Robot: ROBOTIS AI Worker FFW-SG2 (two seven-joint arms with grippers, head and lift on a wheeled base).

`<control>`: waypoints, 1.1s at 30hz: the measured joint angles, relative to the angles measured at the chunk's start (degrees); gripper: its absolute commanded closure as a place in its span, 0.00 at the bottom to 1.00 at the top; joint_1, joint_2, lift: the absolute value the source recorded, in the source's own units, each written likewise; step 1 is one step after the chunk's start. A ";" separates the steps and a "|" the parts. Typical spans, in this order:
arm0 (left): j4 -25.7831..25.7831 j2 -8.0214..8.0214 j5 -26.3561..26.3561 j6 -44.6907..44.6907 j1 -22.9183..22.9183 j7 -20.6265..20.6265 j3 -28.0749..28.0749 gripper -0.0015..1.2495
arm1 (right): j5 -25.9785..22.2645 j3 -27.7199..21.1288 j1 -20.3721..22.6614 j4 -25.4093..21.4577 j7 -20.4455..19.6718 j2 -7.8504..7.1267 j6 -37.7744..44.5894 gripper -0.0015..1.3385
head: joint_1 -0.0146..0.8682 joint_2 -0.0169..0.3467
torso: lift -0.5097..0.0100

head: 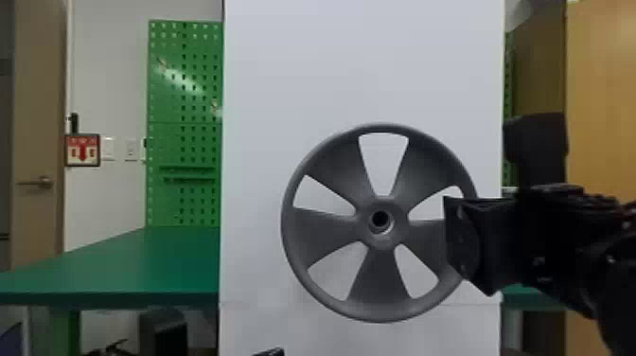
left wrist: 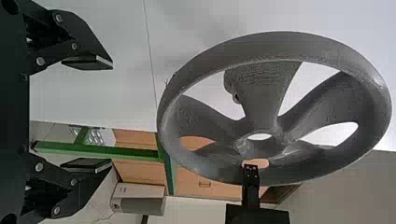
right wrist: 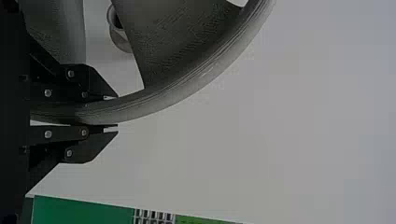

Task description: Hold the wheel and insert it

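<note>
The wheel [head: 378, 279] was standing upright in the air, in front of the white panel [head: 293, 71]. The right gripper [head: 466, 244] was holding it from the side, its fingers closed around the rim. The left gripper's fingers were widely released, with nothing between them. On the panel, a round stub [right wrist: 122, 42] was visible past the spokes, apart from the hub. To the left was a green tabletop [head: 142, 265].
</note>
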 measured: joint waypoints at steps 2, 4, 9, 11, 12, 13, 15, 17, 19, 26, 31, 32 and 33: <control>0.00 0.00 -0.01 0.06 0.00 0.00 0.01 0.40 | 0.01 0.03 0.00 0.06 0.00 -0.01 0.00 0.76 | 0.02 0.09 | 0.04; 0.00 0.00 -0.01 0.08 -0.01 0.00 0.03 0.40 | 0.01 0.08 -0.02 0.10 0.00 -0.02 0.00 0.76 | 0.02 0.09 | 0.04; 0.00 0.00 0.04 0.10 -0.08 0.00 0.05 0.40 | 0.01 0.17 -0.08 0.12 0.00 -0.04 -0.08 0.76 | 0.02 0.09 | 0.04; 0.00 0.01 0.06 0.13 -0.12 0.00 0.06 0.40 | 0.01 0.16 -0.13 0.16 0.00 -0.07 -0.13 0.76 | 0.02 0.09 | 0.04; 0.00 0.02 0.06 0.16 -0.14 0.00 0.05 0.40 | 0.01 0.16 -0.16 0.17 0.00 -0.08 -0.14 0.76 | 0.02 0.09 | 0.04; 0.01 0.03 0.07 0.16 -0.16 0.00 0.05 0.40 | 0.01 0.15 -0.19 0.18 0.00 -0.09 -0.17 0.76 | 0.02 0.09 | 0.04; 0.02 0.06 0.07 0.17 -0.17 0.00 0.05 0.40 | 0.01 0.14 -0.25 0.23 0.00 -0.11 -0.18 0.76 | 0.02 0.09 | 0.04; 0.04 0.07 0.07 0.17 -0.18 0.00 0.04 0.40 | 0.01 0.15 -0.32 0.34 0.00 -0.12 -0.20 0.76 | 0.02 0.09 | 0.04; 0.05 0.08 0.07 0.17 -0.20 0.00 0.02 0.40 | 0.01 0.18 -0.38 0.53 0.00 -0.12 -0.22 0.76 | 0.02 0.09 | 0.04; 0.05 0.16 0.07 0.18 -0.27 0.00 -0.07 0.40 | 0.01 0.16 -0.66 1.59 0.00 -0.21 -0.59 0.76 | 0.02 0.09 | 0.04; 0.05 0.17 0.07 0.19 -0.34 0.00 -0.12 0.40 | -0.10 0.23 -1.12 2.90 0.00 -0.35 -1.33 0.76 | 0.02 0.09 | 0.04; 0.05 0.18 0.07 0.20 -0.35 0.00 -0.13 0.40 | -0.12 0.26 -1.28 3.27 0.00 -0.36 -1.48 0.76 | 0.02 0.09 | 0.04; 0.05 0.18 0.06 0.21 -0.37 0.00 -0.14 0.40 | -0.14 0.28 -1.38 3.54 0.00 -0.37 -1.59 0.76 | 0.02 0.09 | 0.04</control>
